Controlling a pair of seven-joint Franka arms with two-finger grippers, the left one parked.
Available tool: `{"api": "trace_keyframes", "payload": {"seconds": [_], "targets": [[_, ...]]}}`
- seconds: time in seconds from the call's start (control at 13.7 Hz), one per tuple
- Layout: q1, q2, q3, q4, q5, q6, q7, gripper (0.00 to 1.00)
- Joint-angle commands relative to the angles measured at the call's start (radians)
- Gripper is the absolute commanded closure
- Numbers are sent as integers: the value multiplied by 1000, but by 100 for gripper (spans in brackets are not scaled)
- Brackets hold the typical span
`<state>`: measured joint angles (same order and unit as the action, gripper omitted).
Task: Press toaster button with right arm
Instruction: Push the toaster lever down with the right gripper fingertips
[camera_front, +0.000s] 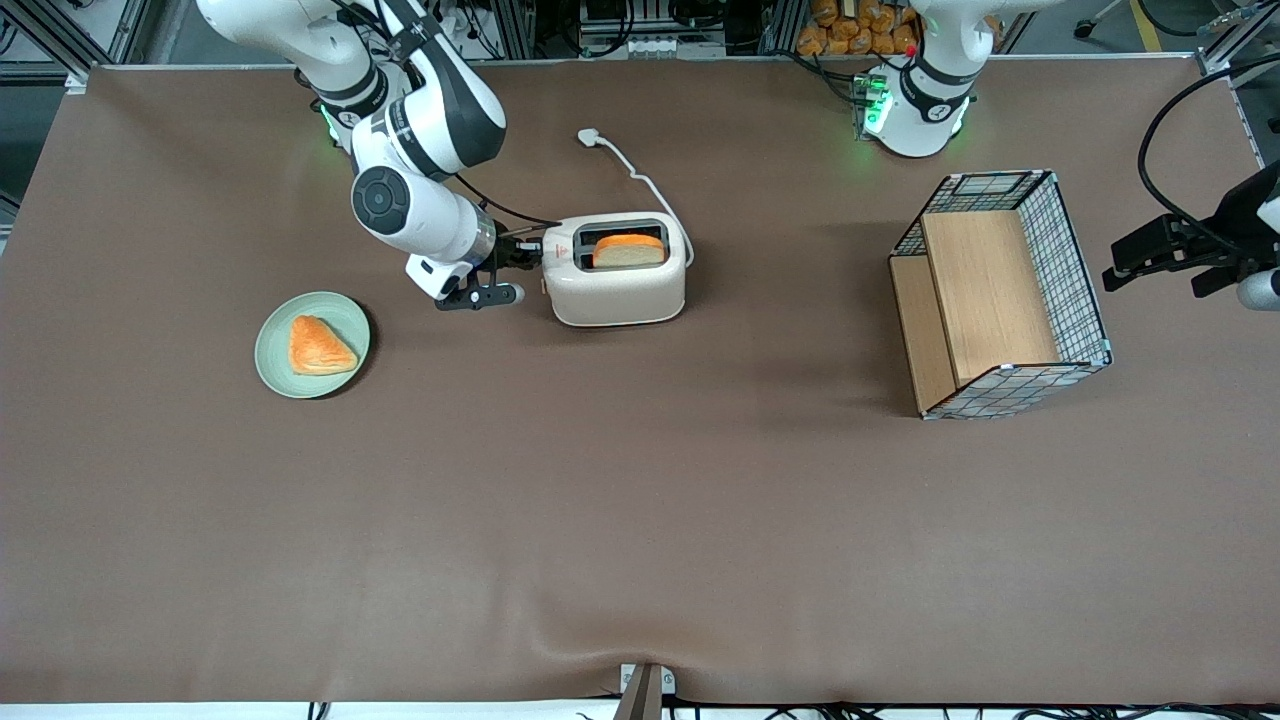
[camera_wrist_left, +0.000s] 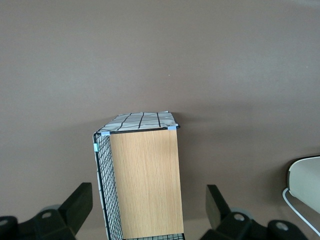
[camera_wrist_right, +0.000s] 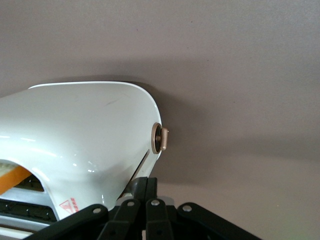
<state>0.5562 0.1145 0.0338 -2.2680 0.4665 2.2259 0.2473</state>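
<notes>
The cream-white toaster (camera_front: 615, 290) stands on the brown table with a slice of toast (camera_front: 628, 250) in one slot. It fills much of the right wrist view (camera_wrist_right: 85, 130). My right arm's gripper (camera_front: 532, 256) is at the toaster's narrow end, which faces the working arm's end of the table. In the wrist view the gripper (camera_wrist_right: 145, 184) is shut, its two fingers pressed together. The fingertips rest on the pale-grey toaster button (camera_wrist_right: 131, 187), which they mostly hide, at the end of a slot in that narrow end. A tan round knob (camera_wrist_right: 161, 138) sticks out of the same end, apart from the fingers.
A green plate (camera_front: 275, 362) with a pastry (camera_front: 318, 346) lies nearer the front camera, toward the working arm's end. The toaster's white cord and plug (camera_front: 588, 136) lie farther from the camera. A wire-and-wood rack (camera_front: 1000, 295) stands toward the parked arm's end.
</notes>
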Motion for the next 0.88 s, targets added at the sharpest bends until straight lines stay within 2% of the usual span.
{"api": "trace_keyframes", "payload": {"seconds": [0.0, 0.8], "targets": [[21, 7, -5, -22, 23, 43, 0, 100], [36, 40, -5, -36, 23, 104, -2, 100]]}}
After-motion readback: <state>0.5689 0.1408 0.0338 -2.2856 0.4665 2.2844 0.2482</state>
